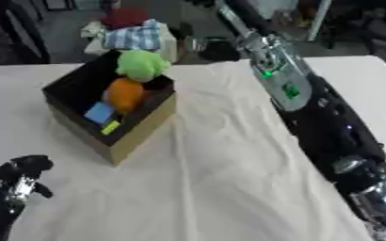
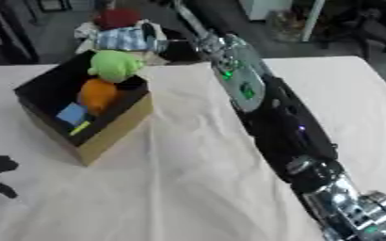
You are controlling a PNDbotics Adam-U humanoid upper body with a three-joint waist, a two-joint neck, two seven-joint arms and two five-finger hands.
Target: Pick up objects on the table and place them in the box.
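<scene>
Left hand [image 1: 19, 176]: showing at the near left corner of the worktop [image 1: 229, 188], black, fingers curling in, holding nothing, sitting well apart from the box. Right hand: hidden past the far edge; whether it is wide or closed cannot be told. Right arm [image 1: 311, 108]: stretching from the near right corner diagonally up toward the far edge, black and silver with small green lights glowing on its forearm. Box [image 1: 139, 129]: standing on the cream-covered worktop toward the far left, turned corner-on, tan outside and black inside, open on top. Green soft thing [image 1: 141, 64]: sitting at the box's far corner, rising above the rim. Orange rounded thing [image 1: 125, 94]: lying just below the green one inside the box. Blue flat piece [image 1: 99, 113] and small yellow piece [image 1: 110, 127]: lying inside, nearest the box's front wall.
</scene>
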